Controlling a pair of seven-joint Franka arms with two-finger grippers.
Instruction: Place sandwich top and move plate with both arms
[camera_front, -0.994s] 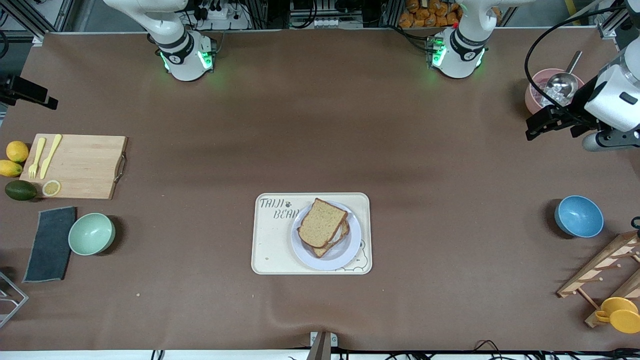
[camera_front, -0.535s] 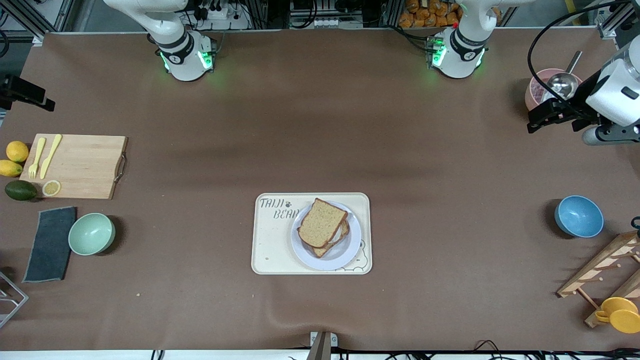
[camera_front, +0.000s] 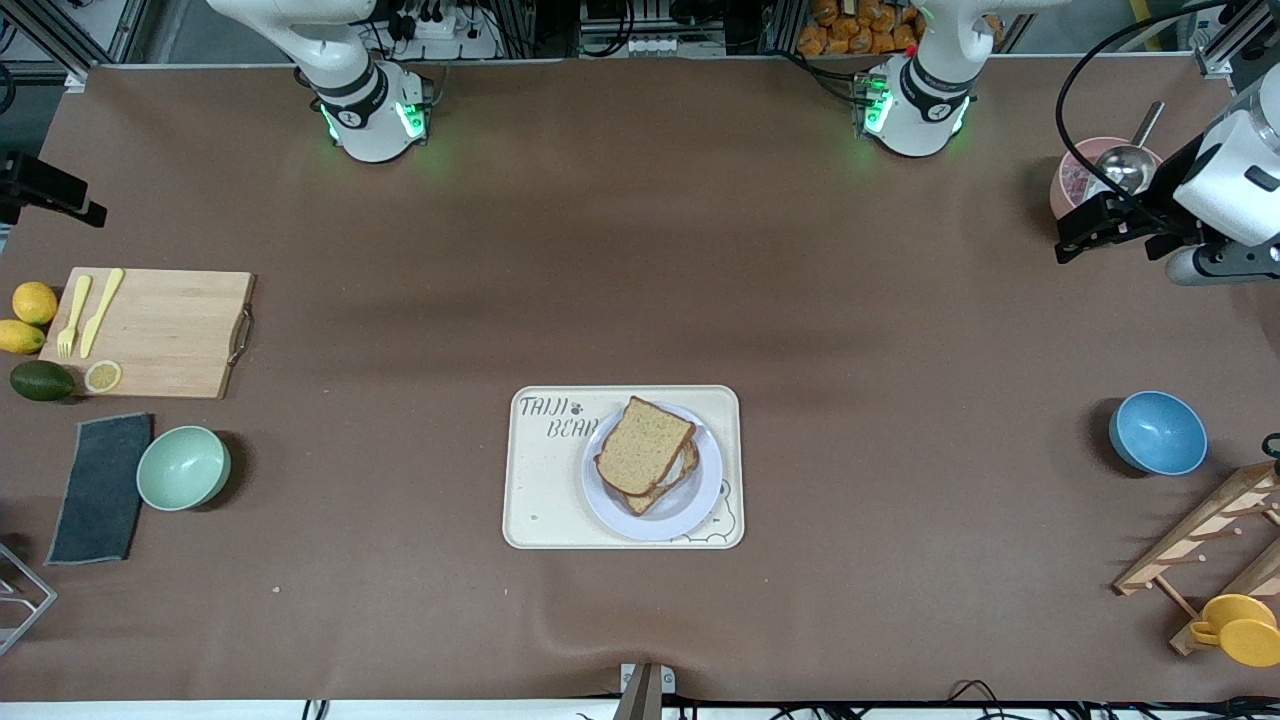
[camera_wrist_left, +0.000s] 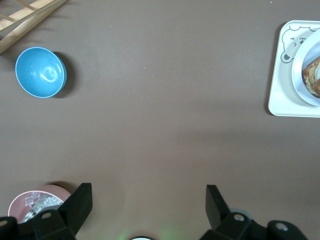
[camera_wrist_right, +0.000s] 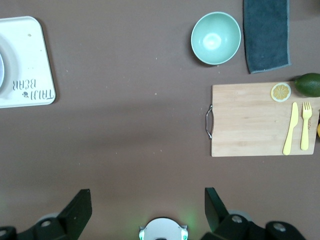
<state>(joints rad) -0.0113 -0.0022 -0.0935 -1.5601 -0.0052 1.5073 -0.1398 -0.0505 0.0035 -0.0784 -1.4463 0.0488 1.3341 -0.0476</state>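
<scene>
The sandwich top (camera_front: 645, 445), a tan speckled slice with a brown crust, lies on a second slice (camera_front: 662, 487) on the pale plate (camera_front: 690, 510). The plate sits on the cream bear tray (camera_front: 545, 500) at the table's middle. My left gripper (camera_front: 1068, 240) is open and empty, up over the pink bowl (camera_front: 1070, 180) at the left arm's end; its wrist view (camera_wrist_left: 147, 200) shows the tray's edge (camera_wrist_left: 280, 102) and a bit of bread (camera_wrist_left: 312, 77). My right gripper (camera_front: 85, 208) is open and empty at the right arm's end; its wrist view (camera_wrist_right: 147, 200) shows the tray's corner (camera_wrist_right: 30, 75).
A blue bowl (camera_front: 1157, 432), a wooden rack (camera_front: 1200, 545) and a yellow cup (camera_front: 1240, 628) stand at the left arm's end. A cutting board (camera_front: 150, 330) with yellow cutlery, lemons, an avocado (camera_front: 42, 381), a green bowl (camera_front: 183, 467) and a dark cloth (camera_front: 100, 488) lie at the right arm's end.
My left gripper has drawn a little away from the tray, toward the pink bowl. My right gripper has edged outward at its end. The sandwich, plate and tray have not moved.
</scene>
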